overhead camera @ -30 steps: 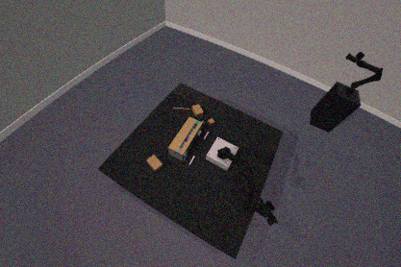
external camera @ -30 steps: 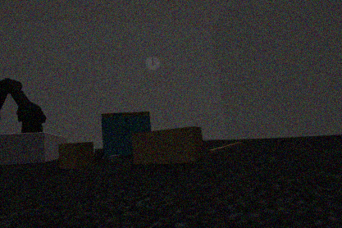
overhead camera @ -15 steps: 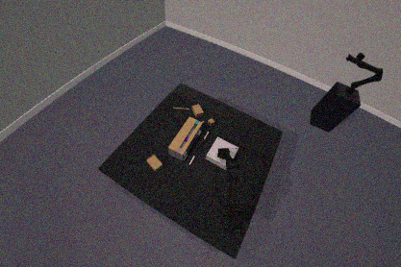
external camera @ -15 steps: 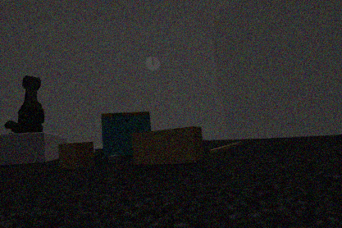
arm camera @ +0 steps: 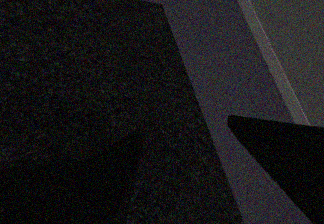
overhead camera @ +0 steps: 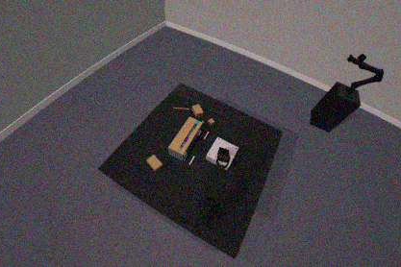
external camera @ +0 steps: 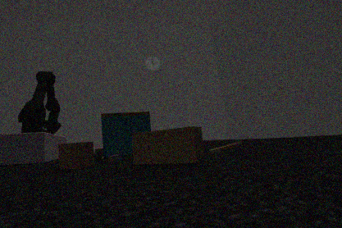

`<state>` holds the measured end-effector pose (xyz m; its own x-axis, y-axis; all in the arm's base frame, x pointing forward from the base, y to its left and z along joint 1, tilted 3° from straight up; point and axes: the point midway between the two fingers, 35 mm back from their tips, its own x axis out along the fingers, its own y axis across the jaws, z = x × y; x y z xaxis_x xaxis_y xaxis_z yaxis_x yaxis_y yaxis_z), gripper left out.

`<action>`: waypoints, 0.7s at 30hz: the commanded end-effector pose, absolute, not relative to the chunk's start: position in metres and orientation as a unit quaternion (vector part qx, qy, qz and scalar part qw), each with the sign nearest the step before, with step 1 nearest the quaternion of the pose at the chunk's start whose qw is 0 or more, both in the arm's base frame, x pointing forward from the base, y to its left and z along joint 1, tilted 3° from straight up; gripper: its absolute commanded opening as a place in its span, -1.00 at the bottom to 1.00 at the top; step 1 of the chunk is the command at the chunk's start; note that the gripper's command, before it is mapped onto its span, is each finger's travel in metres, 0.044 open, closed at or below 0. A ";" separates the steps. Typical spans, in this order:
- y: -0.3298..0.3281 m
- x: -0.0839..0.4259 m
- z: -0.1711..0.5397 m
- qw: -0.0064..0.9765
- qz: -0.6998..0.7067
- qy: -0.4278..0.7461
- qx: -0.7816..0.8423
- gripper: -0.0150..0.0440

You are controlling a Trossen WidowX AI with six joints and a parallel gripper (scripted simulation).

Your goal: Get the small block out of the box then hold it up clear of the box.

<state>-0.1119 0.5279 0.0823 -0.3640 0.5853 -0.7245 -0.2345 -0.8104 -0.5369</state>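
The box [overhead camera: 182, 135] stands near the middle of the dark mat, with a wooden top and a long open side facing the white base. In the exterior view its teal end panel [external camera: 117, 133] shows. A small purple spot [overhead camera: 187, 139], seemingly the block, shows about midway along the inside of the box. Which shelf end is the pocket cannot be told. My gripper [arm camera: 184, 127] is open and empty in the wrist view, its dark fingers wide apart over the mat's edge and floor. The box and block are out of the wrist view, and the gripper's distance from them is unclear.
The arm's white base [overhead camera: 215, 149] [external camera: 17, 148] stands beside the box. Wooden pieces [overhead camera: 197, 109] [external camera: 166, 145], a smaller one [overhead camera: 211, 121] and another [overhead camera: 154, 162] lie around it. A thin stick [overhead camera: 181, 109] [external camera: 224, 146] and white strips [overhead camera: 206, 134] lie nearby. Another arm stands on a black pedestal [overhead camera: 330, 108].
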 end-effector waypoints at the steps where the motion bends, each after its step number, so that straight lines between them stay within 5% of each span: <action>1: 0.520 -0.047 0.085 0.289 0.781 -0.127 -0.539 0.86; 21: 0.334 0.240 0.098 0.436 0.594 0.209 -0.643 0.86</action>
<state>0.2133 0.3742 0.0939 0.1732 0.3289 -0.9283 -0.7301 -0.5897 -0.3452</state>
